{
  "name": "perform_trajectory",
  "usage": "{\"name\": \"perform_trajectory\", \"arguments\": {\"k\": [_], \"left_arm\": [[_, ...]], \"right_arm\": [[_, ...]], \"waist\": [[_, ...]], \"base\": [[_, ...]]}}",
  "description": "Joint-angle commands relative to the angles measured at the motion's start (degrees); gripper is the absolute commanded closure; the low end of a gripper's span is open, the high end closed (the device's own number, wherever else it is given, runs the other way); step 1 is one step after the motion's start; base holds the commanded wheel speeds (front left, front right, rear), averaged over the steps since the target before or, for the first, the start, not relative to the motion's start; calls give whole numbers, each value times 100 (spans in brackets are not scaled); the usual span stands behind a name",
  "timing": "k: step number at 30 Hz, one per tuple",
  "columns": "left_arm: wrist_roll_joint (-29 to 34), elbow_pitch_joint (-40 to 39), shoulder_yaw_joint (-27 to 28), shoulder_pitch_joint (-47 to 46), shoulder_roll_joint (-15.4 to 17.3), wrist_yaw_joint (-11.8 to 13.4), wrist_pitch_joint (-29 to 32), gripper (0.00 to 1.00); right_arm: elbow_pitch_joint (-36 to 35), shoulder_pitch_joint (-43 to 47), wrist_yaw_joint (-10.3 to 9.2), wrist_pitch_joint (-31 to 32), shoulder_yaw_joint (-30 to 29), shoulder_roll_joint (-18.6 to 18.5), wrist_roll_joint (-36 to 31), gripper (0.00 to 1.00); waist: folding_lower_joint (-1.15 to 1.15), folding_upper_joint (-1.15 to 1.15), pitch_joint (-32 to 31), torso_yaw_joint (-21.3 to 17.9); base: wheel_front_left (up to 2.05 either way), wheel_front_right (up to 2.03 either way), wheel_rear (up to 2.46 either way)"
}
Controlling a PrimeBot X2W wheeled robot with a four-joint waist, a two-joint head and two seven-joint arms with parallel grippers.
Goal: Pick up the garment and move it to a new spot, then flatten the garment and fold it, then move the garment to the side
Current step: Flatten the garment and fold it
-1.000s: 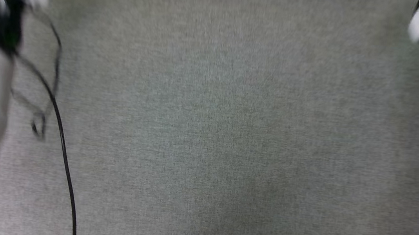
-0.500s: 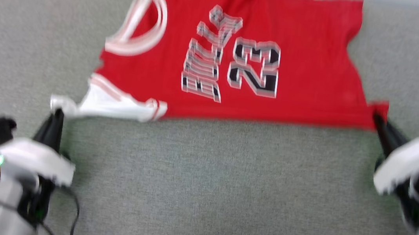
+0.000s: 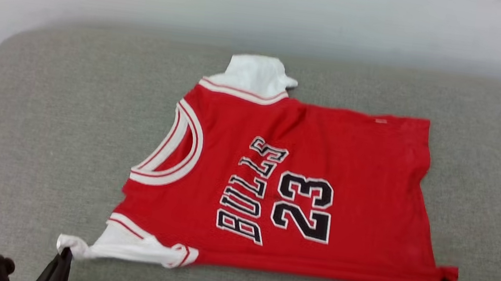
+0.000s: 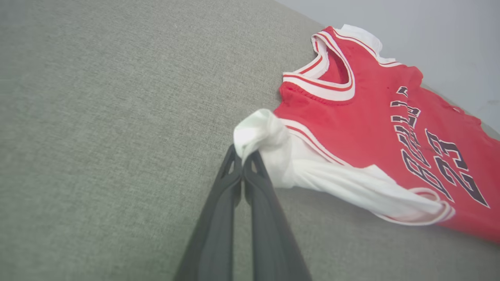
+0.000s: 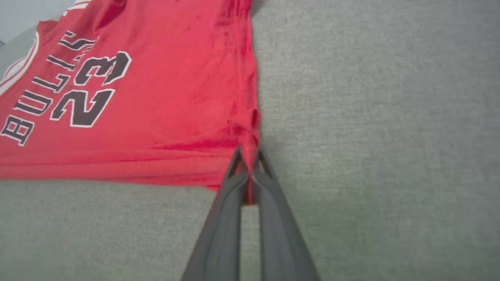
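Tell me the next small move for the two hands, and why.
Probably draw the left hand a little outward, away from the right hand. Both are shut on the garment, left on the near white sleeve, right on the red hem corner; the rest lies fairly flat, but that sleeve is bunched and twisted.

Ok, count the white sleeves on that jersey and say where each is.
2. The far sleeve pokes past the far edge of the garment; the near sleeve lies at its near left corner, pinched in the left gripper.

Indoor spot, exact kind unclear. Grey woven fabric surface [image 3: 46, 112] with rounded corner, like upholstery or a padded table; plain pale wall [image 3: 266, 5] right behind.
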Motion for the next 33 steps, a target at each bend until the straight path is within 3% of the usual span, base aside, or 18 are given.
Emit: {"name": "perform_trajectory", "arguments": {"k": [1,8,13,26,33], "left_arm": [[-6,-16,120,57,118,108,-9,100],[-27,-897,64,561,223,330,311,100],[61,-928,-139,87,211,225,444,100],[281,168,-583,-1646,48,-272,485,100],[219,794,-615,-2239,-64,-517,346,100]], "right_arm": [[-73,88,-74,42,-153,-56,-95,100],[-1168,806,-58,849,-567,516,-476,100],[-1368,621,-48,1082,-566,655,-630,100],[-560,-683,-46,932,-71,360,-716,100],[73,-1346,-45,552,324,143,-566,100]], "waist": [[2,-1,-74,39],[2,-1,-282,122],[2,-1,-253,119],[2,-1,444,-69],[2,-1,881,-92]], "base": [[0,0,0],[0,0,0],[0,0,0],[0,0,0],[0,0,0]]}}
